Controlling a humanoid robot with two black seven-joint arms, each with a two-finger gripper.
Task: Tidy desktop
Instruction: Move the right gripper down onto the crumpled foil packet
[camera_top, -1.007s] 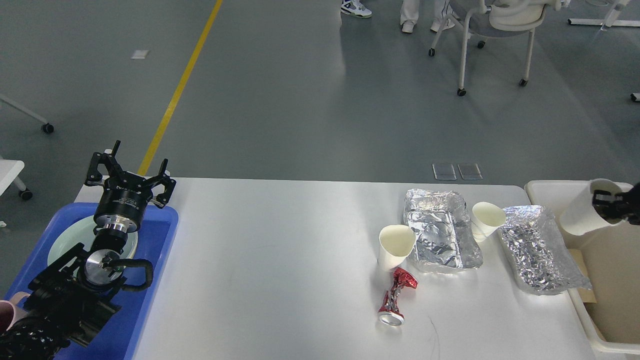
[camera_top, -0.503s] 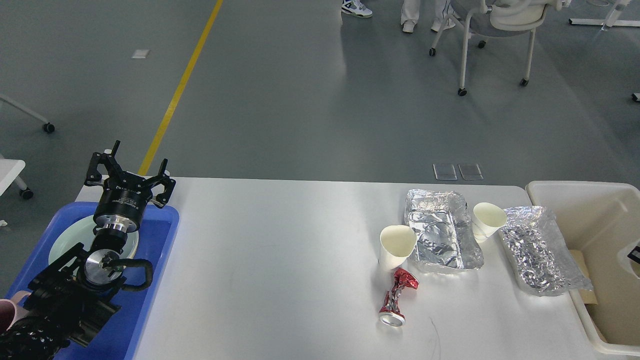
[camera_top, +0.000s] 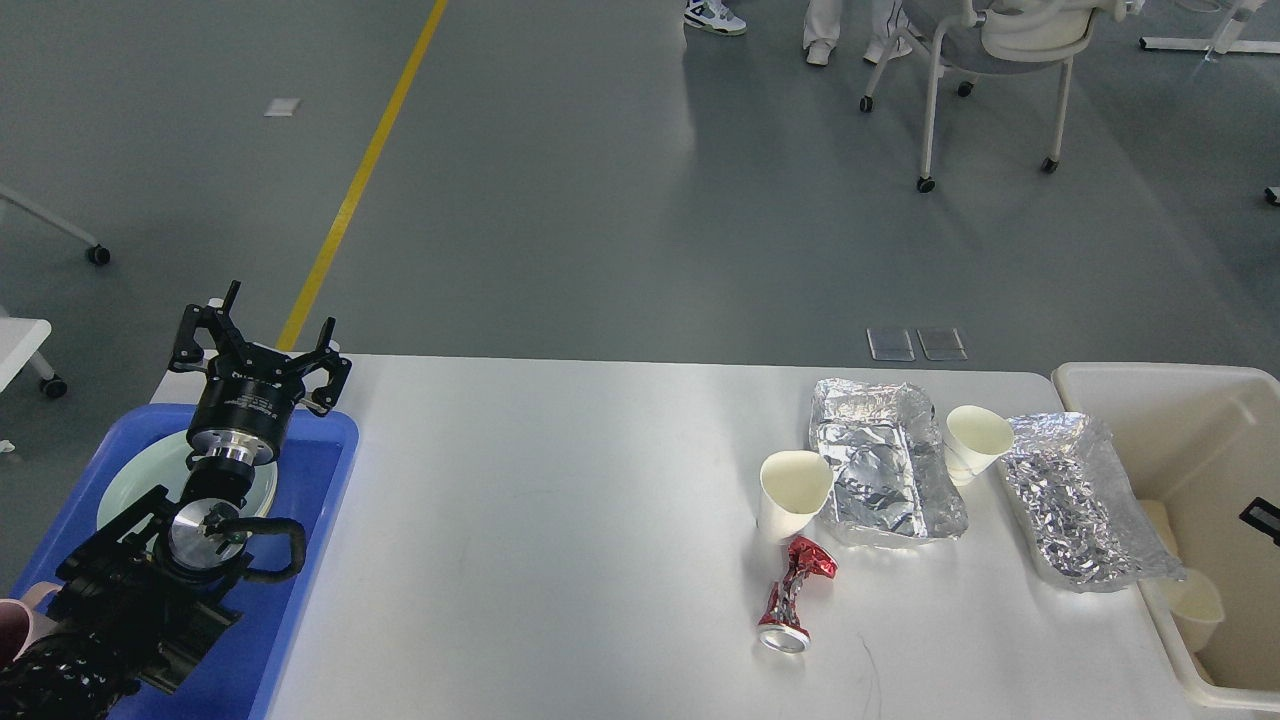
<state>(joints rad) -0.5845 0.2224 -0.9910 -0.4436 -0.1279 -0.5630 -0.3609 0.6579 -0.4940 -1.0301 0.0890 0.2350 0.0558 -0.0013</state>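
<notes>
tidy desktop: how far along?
Done: one paper cup lies in the cream bin; a plate sits in the blue tray. In hand: nothing visible; left claw open over the tray. Left on the desktop: two cups, two foil pieces, crushed can.

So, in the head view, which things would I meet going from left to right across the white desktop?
Blue plastic tray → left white paper cup → crumpled foil container → small white paper cup → second foil container → cream bin.
</notes>
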